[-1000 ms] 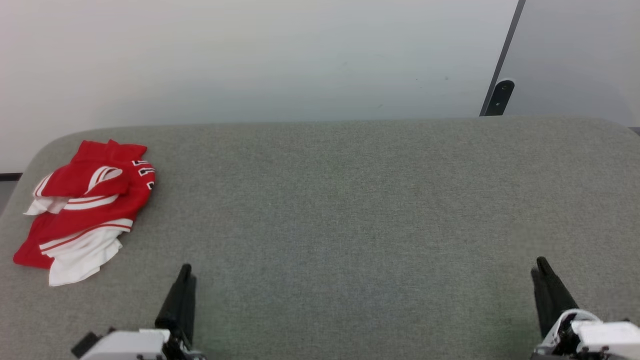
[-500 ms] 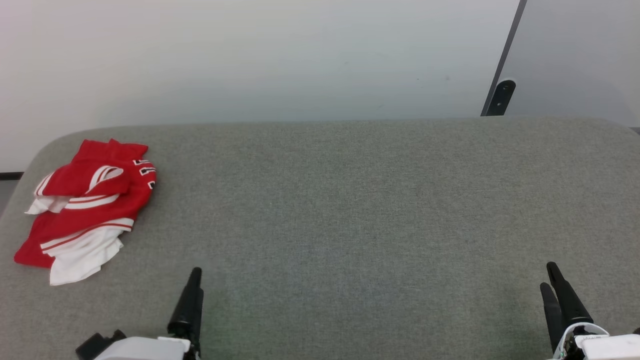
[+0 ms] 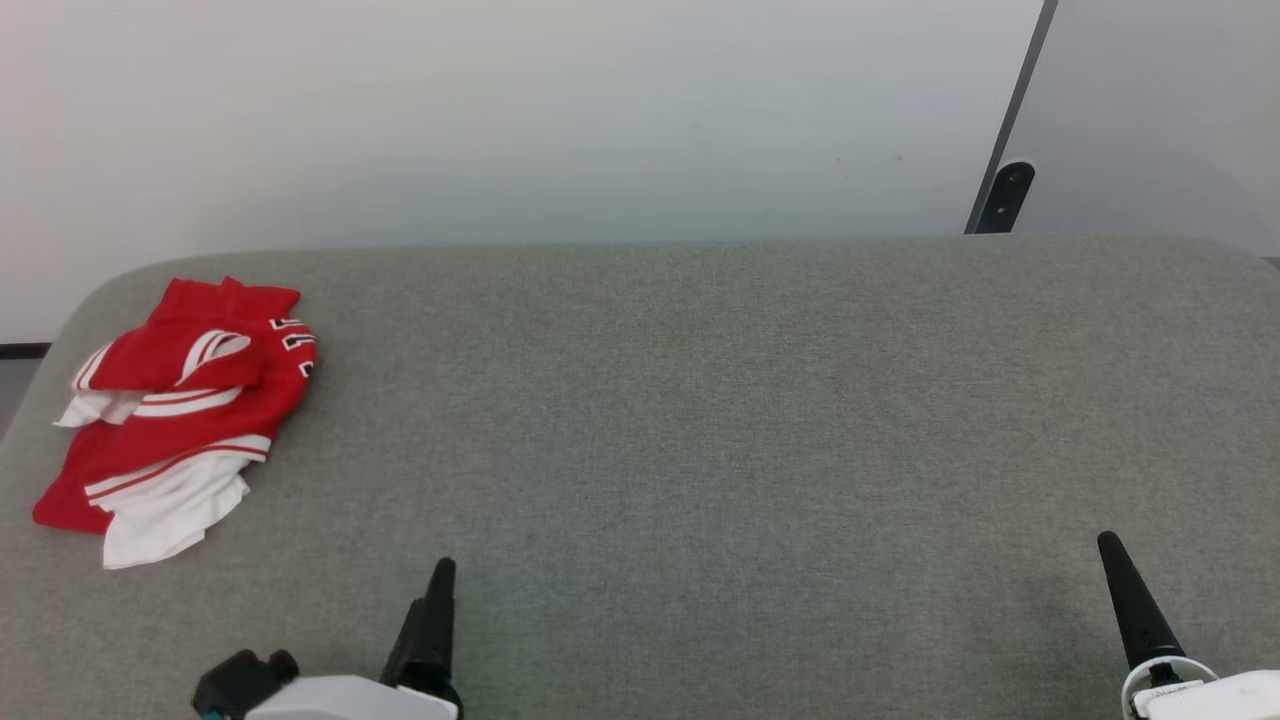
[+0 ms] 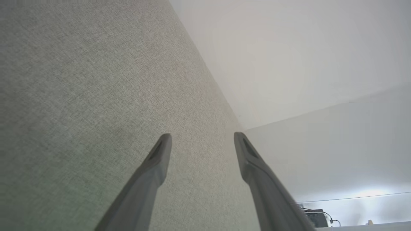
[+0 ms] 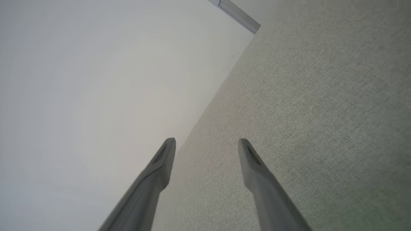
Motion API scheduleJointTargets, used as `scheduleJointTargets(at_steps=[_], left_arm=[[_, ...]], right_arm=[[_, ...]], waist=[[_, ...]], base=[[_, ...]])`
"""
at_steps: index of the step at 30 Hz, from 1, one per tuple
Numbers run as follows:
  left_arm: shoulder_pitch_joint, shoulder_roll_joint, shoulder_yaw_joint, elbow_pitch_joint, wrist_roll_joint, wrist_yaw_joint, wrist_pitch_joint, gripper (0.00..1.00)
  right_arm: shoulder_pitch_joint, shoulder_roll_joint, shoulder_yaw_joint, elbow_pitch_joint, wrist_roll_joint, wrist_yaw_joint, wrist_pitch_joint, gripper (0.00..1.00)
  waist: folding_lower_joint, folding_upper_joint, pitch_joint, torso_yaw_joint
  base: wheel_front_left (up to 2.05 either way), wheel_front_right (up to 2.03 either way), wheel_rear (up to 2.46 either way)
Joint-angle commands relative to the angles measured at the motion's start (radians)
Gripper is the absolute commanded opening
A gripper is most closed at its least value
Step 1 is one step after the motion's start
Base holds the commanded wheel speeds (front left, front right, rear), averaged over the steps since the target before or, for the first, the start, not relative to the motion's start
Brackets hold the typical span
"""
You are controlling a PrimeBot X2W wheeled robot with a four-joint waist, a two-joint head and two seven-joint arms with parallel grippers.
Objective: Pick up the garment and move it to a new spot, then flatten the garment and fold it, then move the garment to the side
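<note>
The garment [image 3: 175, 415], red with white panels and striped trim, lies crumpled near the far left edge of the grey fabric table [image 3: 700, 420]. A bit of black lettering shows at its right side. My left gripper [image 3: 432, 615] sits low at the bottom left, well right of and nearer than the garment; in the left wrist view its fingers [image 4: 154, 166] stand apart with nothing between them, so the left gripper [image 4: 202, 141] is open. At the bottom right, my right gripper [image 3: 1130, 600] is likewise open and empty, its fingers [image 5: 253, 166] spread in the right wrist view around the right gripper [image 5: 207, 146].
A pale wall [image 3: 500, 110] rises behind the table's rounded back edge. A dark strip with a black fitting [image 3: 1003, 197] stands at the back right. The table's left edge curves off just beyond the garment.
Both grippers have gone from about half open to fully open and have drawn back toward the bottom of the head view; the left one has also shifted right. The garment lies as before.
</note>
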State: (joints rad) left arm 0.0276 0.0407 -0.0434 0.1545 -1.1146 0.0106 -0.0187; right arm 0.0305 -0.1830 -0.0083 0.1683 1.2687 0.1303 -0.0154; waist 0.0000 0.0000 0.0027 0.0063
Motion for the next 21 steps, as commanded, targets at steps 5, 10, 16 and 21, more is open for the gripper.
scheduleJointTargets(at_steps=[5,10,16,21], left_arm=[[0.004,0.007,-0.037,-0.026,0.126,0.034,-0.021,1.00],[0.014,0.009,-0.071,-0.037,0.233,0.064,-0.039,1.00],[0.029,0.013,-0.104,-0.058,0.331,0.100,-0.060,1.00],[0.038,0.017,-0.129,-0.075,0.404,0.131,-0.075,1.00]], right_arm=[[0.004,-0.029,0.017,-0.025,-0.105,0.000,-0.025,1.00],[0.016,-0.047,0.033,-0.035,-0.219,0.000,-0.043,1.00],[0.032,-0.052,0.037,-0.056,-0.311,0.001,-0.063,1.00],[0.046,-0.067,0.049,-0.074,-0.386,0.001,-0.079,1.00]], waist=[[0.0000,0.0000,-0.001,0.002],[0.0000,0.0000,-0.002,0.003],[0.0000,0.0000,-0.003,0.004],[0.0000,0.0000,-0.005,0.006]], base=[[0.00,0.00,0.00],[0.00,0.00,0.00],[0.00,0.00,0.00],[0.00,0.00,0.00]])
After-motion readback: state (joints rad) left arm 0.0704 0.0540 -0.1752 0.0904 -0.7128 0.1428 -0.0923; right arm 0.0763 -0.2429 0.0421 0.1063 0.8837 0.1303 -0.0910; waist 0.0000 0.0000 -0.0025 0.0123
